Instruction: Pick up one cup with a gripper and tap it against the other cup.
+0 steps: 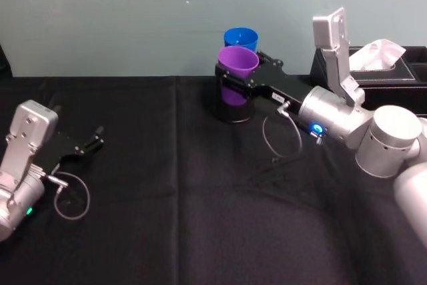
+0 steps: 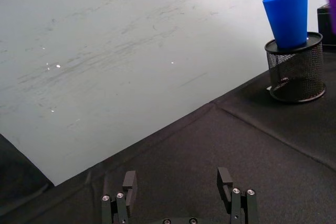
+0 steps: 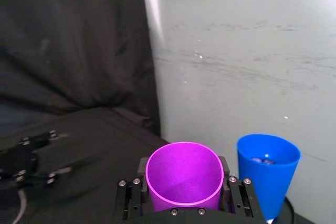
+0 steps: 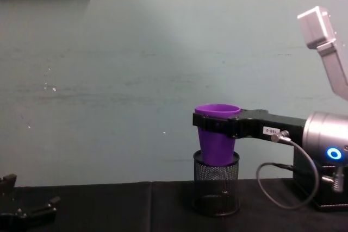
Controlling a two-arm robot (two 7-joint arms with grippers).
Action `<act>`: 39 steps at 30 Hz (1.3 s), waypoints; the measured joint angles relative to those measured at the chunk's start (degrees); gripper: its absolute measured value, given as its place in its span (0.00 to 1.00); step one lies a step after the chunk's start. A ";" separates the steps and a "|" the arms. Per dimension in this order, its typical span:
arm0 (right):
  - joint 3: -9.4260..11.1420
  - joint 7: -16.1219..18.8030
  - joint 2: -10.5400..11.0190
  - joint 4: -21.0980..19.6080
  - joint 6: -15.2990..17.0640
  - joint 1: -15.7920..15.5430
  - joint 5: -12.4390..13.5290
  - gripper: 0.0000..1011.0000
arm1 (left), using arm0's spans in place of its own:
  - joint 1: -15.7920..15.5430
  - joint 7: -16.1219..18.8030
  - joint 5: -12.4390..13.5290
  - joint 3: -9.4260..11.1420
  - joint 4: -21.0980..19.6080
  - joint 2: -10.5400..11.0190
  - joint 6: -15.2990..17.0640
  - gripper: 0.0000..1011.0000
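Black cloth covers the table (image 1: 200,231); from 3 o'clock the right gripper (image 1: 239,75) reaches to 12 o'clock, fingers pinching the purple cup (image 1: 238,58) below its rim. It is aloft, likely to meet the blue cup (image 1: 241,37) just behind, while the left gripper (image 1: 83,145) idles at 8 o'clock, fingers spread. The left wrist view reveals the blue cup seated in a mesh holder (image 2: 294,72); from the chest, the purple cup hides it.

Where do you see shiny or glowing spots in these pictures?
Head view: a blue ring light glows on the right arm, whose right gripper holds the purple plastic tapered cup; the left gripper lies open at left. Right wrist view: a bright streak runs down the wall.
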 joint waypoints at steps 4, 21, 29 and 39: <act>-0.09 -0.03 1.56 -4.07 0.74 -2.49 0.80 0.74 | 0.00 0.00 0.00 0.00 0.00 0.00 0.00 0.99; -1.24 -1.58 8.86 -16.49 -1.12 -13.70 2.31 0.74 | 0.00 0.00 0.00 0.00 0.00 0.00 0.00 0.99; -2.05 -2.80 9.06 -15.16 -3.37 -15.86 1.46 0.74 | 0.00 0.00 0.00 0.00 0.00 0.00 0.00 0.99; -1.60 -3.87 7.71 -11.02 -6.53 -16.99 0.19 0.74 | 0.00 0.00 0.00 0.00 0.00 0.00 0.00 0.99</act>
